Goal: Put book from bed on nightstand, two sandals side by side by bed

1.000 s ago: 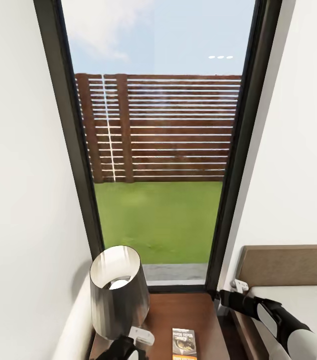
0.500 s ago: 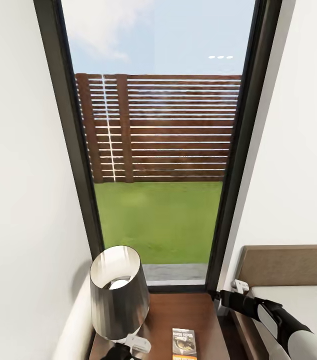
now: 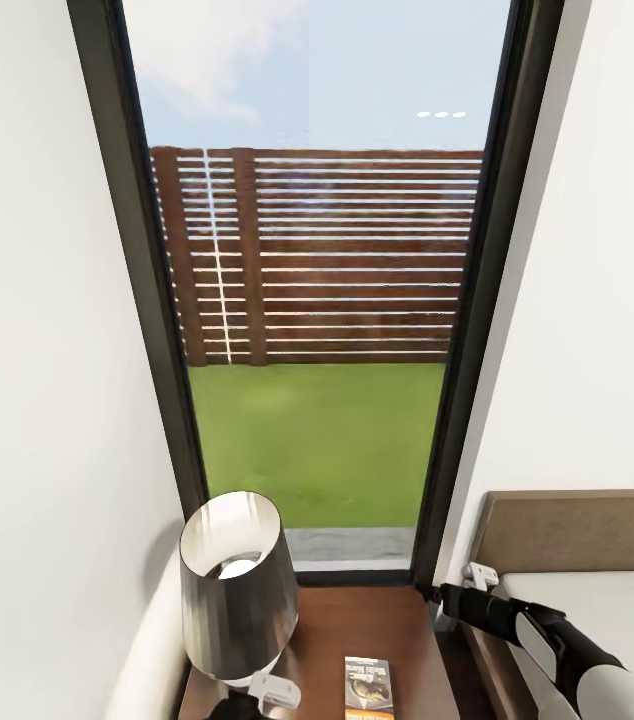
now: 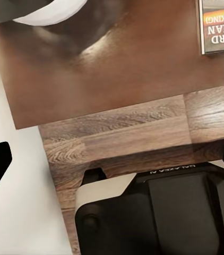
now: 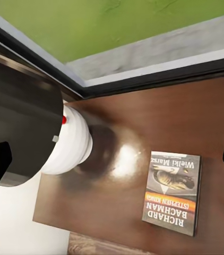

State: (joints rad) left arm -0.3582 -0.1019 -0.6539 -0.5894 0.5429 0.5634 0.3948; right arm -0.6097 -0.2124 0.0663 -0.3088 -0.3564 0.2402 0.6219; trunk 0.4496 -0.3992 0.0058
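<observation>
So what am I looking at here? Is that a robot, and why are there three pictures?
Yes, it's a robot with two arms, drawn by a computer. The big picture comes from a camera on its head, looking at a window. The other two come from cameras by its hands, called grippers. Below sits a small brown nightstand with a lamp and a book lying flat on it. The bed is at the right. The left gripper hangs by the lamp, the right gripper between nightstand and bed. Both are open and hold nothing.
</observation>
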